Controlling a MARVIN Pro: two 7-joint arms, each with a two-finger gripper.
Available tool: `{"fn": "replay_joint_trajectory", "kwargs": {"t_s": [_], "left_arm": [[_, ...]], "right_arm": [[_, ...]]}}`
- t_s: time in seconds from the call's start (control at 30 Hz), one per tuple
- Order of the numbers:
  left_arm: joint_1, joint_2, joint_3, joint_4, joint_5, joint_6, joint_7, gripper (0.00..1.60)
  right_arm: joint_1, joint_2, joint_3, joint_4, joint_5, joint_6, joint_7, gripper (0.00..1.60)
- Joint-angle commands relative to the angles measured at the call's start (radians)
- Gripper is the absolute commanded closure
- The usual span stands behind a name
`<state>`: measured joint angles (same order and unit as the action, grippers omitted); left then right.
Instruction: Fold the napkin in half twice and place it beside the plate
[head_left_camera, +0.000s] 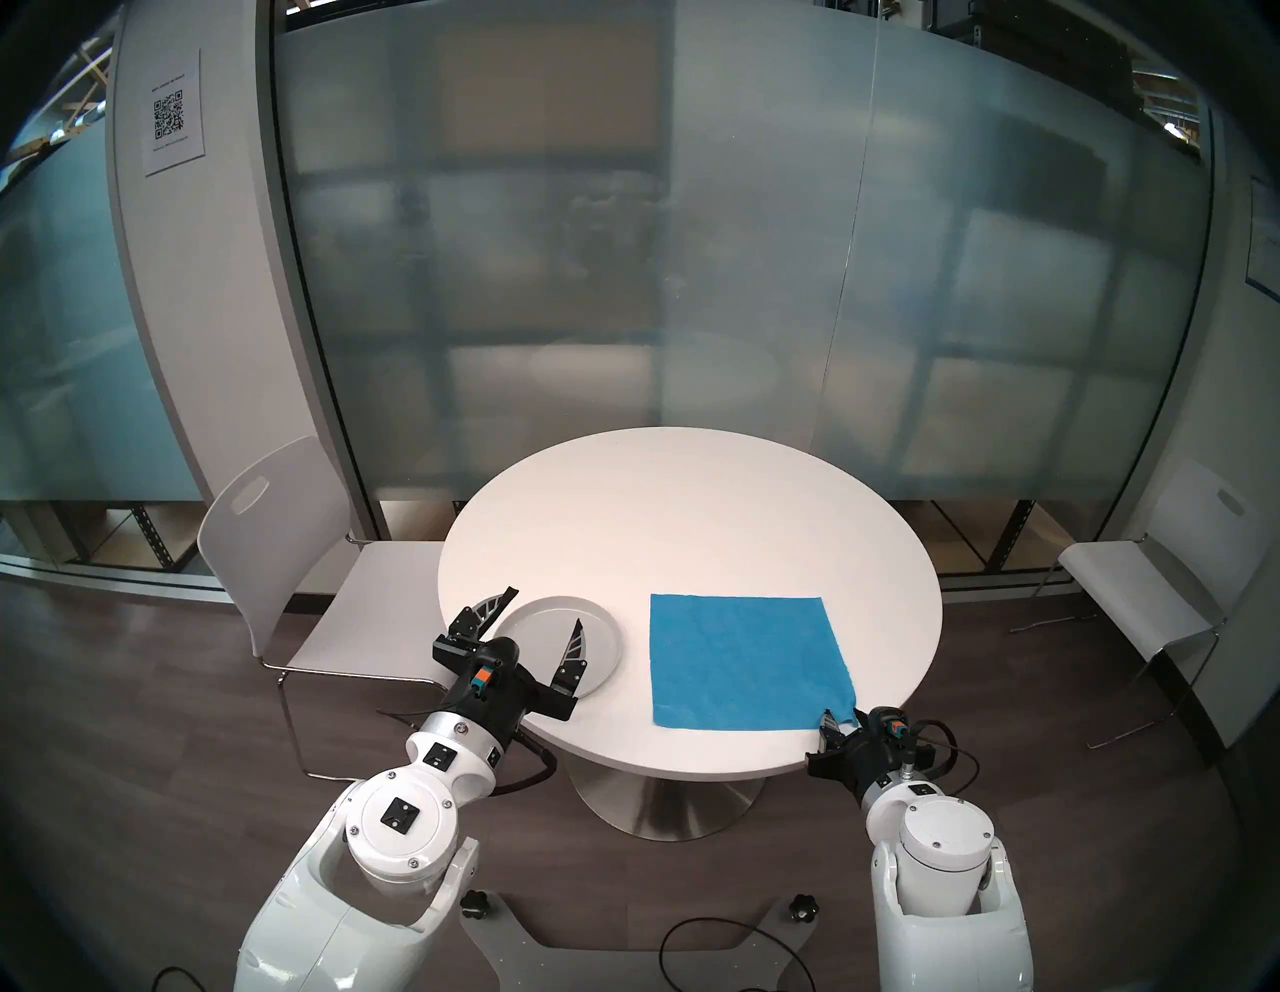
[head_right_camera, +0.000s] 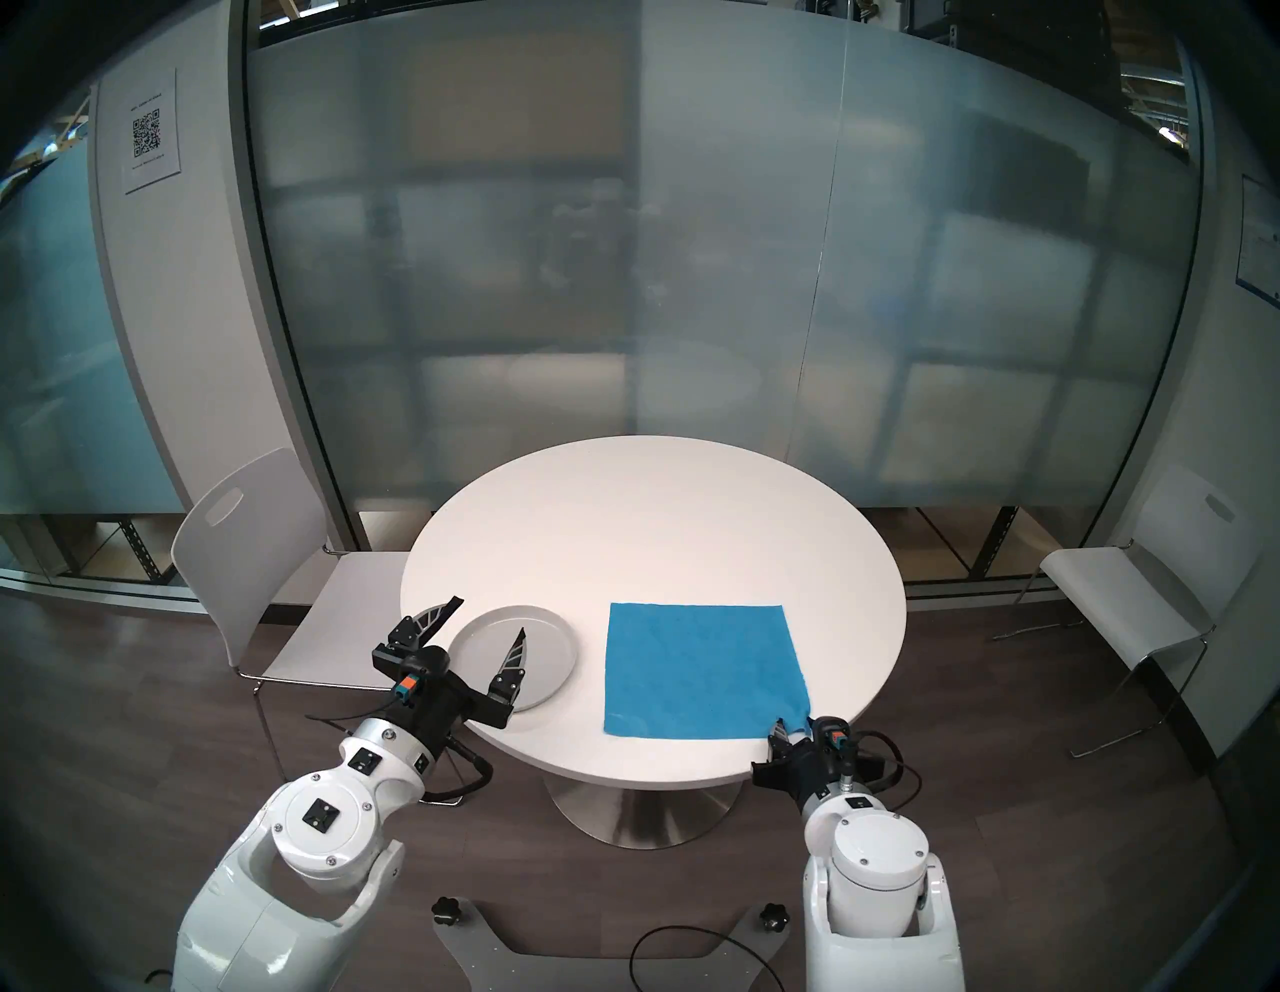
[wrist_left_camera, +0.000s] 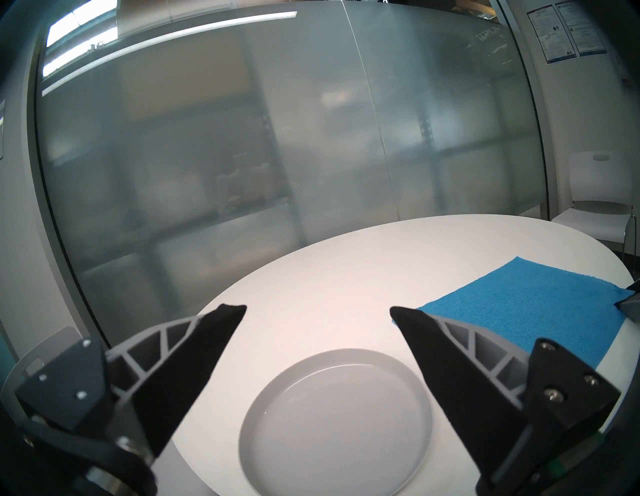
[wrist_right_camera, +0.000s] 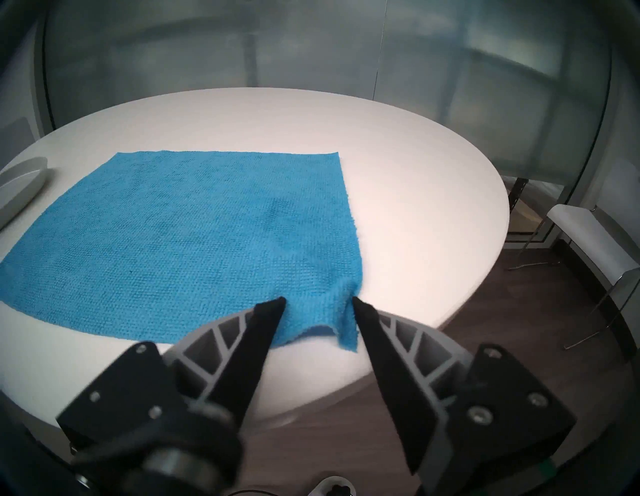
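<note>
Gripping nothing, the left gripper (head_left_camera: 545, 608) hung spread wide over the plate (head_left_camera: 547, 623).
The right gripper (wrist_right_camera: 318, 299) straddled the flat napkin's (wrist_right_camera: 194, 228) near-right corner, bunching it; whether it pinched was unclear.

The napkin (wrist_right_camera: 194, 225) is fuzzy, nubby matt cloth; the plate (wrist_left_camera: 332, 419) glossy and smooth; the table (head_left_camera: 665, 512) smooth matt white.

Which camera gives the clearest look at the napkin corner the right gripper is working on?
The right wrist view: the napkin corner bunches between the right gripper fingers, jaws not fully shut. Both head views show that corner small, at the table edge. The left wrist view cuts it off.
</note>
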<state>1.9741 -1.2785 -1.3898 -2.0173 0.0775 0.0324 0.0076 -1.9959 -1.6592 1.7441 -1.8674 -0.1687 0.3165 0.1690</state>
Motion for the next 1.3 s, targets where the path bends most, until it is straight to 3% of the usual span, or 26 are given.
{"fn": "replay_joint_trajectory", "kwargs": {"t_s": [0.0,0.17,0.33,0.87,1.27], "left_arm": [[-0.014,-0.003,0.007,-0.014,0.018,-0.013,0.011,0.00],[-0.081,-0.034,-0.012,-0.004,0.013,0.007,0.038,0.00],[-0.108,-0.023,-0.016,-0.008,-0.013,0.023,0.001,0.00],[-0.208,-0.014,0.089,0.055,-0.020,0.083,-0.122,0.00],[-0.249,-0.017,0.151,0.126,-0.049,0.187,-0.224,0.00]], "right_arm": [[-0.005,-0.001,0.000,-0.008,0.000,-0.009,-0.002,0.47],[-0.009,-0.002,0.001,-0.014,0.001,-0.009,0.000,0.44],[-0.010,0.000,0.001,-0.011,0.002,-0.013,0.002,0.44],[-0.009,0.001,-0.013,-0.015,-0.002,-0.015,0.007,0.41],[-0.006,0.003,-0.014,-0.014,-0.005,-0.018,0.013,0.41]]}}
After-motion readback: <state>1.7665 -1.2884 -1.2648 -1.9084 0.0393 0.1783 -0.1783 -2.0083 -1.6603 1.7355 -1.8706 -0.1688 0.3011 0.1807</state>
